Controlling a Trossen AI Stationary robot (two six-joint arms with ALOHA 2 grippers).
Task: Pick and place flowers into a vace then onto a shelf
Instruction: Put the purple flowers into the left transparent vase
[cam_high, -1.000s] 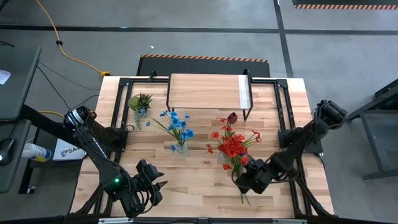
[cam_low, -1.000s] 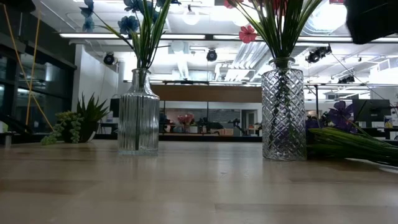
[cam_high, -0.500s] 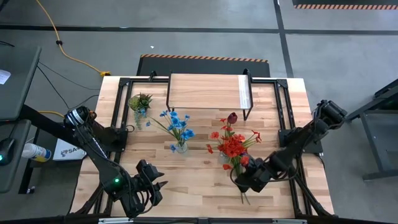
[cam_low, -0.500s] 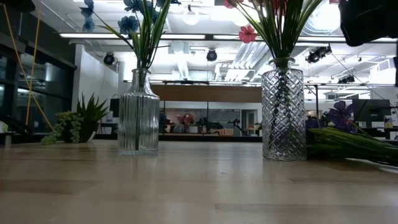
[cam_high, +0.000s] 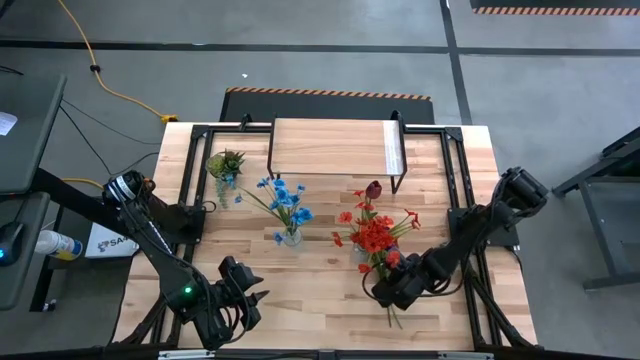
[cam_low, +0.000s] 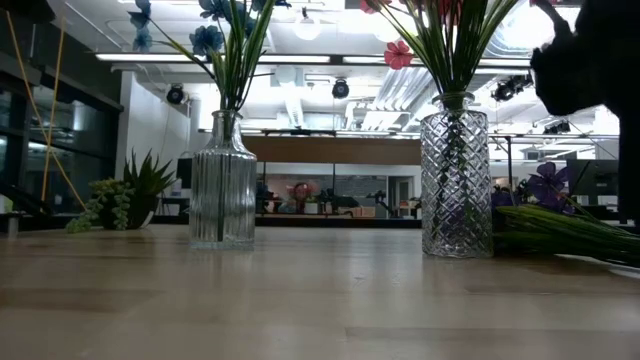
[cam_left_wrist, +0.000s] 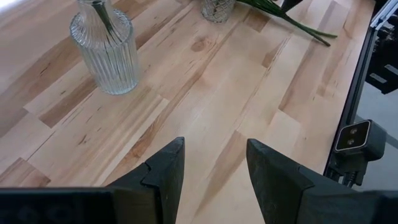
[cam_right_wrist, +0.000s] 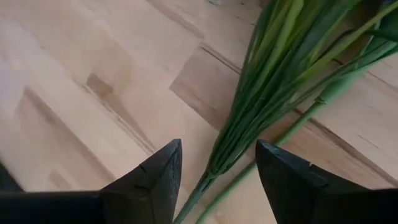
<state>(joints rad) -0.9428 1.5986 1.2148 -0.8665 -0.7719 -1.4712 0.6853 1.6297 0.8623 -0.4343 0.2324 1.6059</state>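
Note:
A loose bunch of flowers (cam_right_wrist: 273, 93) lies flat on the table, its long green stems and leaves running toward the near edge (cam_high: 392, 316); a purple bloom (cam_low: 548, 185) shows in the low view. My right gripper (cam_right_wrist: 217, 155) is open above the stems' lower end, one finger on each side, touching nothing that I can see. It hovers right of the red-flower vase (cam_high: 360, 253). Blue flowers stand in a ribbed glass vase (cam_high: 291, 237). My left gripper (cam_left_wrist: 214, 152) is open over bare wood near the near-left corner (cam_high: 250, 297).
The low light-wood shelf (cam_high: 335, 148) stands at the table's far edge, its top bare. A small green potted plant (cam_high: 225, 163) sits at the far left. Black frame rails run along both table sides. Bare tabletop (cam_high: 320, 290) lies between the two grippers.
My right gripper has come down and moved a little toward the table's left, closer over the lying stems; in the low view its dark body has dropped into the upper right. Vases and flowers have stayed put.

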